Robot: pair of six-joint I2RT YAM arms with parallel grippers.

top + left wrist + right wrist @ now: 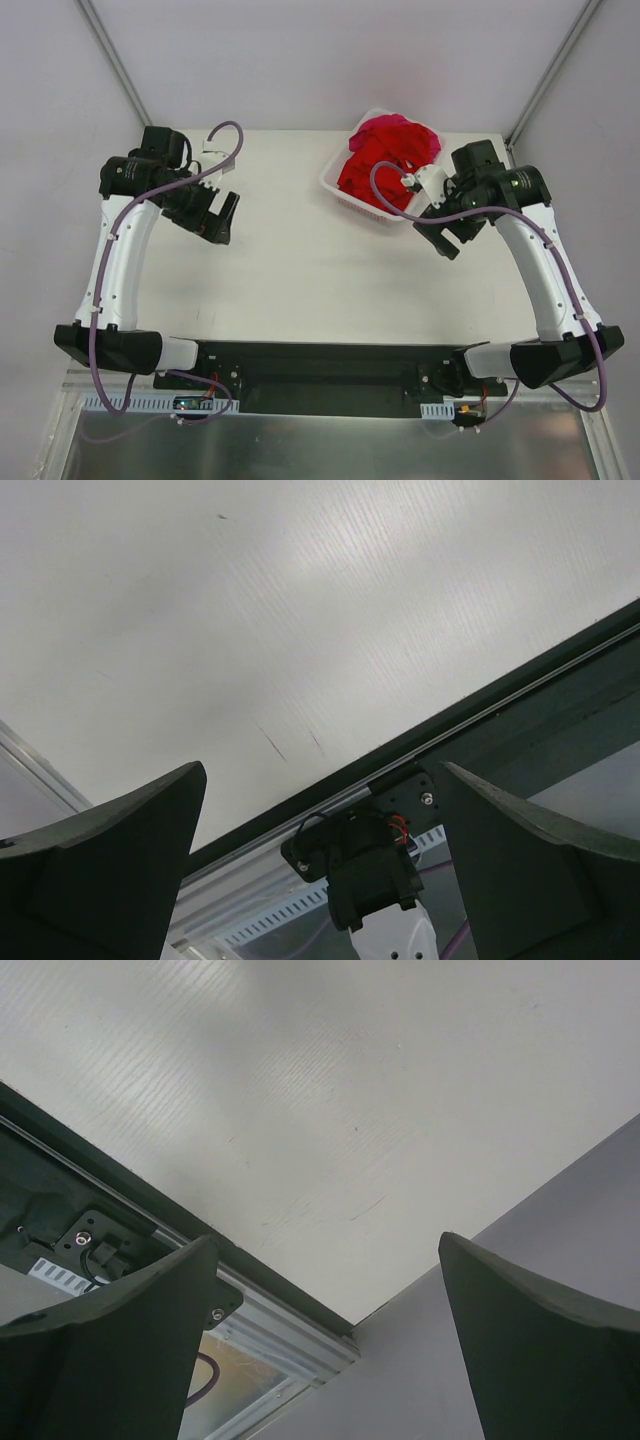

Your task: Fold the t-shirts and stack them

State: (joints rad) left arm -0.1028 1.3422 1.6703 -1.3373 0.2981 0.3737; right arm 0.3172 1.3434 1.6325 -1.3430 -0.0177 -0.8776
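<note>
Left claw (216,214) and right claw (441,234) both hung spread wide with nothing between their dark, wedge-shaped fingers (110,870), above a matte off-white table (300,270) with a fine ribbed grain. Soft, crumpled t-shirts (385,170), bright red with magenta-pink folds at the far side, lay heaped in a white slotted plastic basket (334,190) at the table's far right, just beside the right claw.

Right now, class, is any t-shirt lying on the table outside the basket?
No, the t-shirts are all heaped inside the white basket.
</note>
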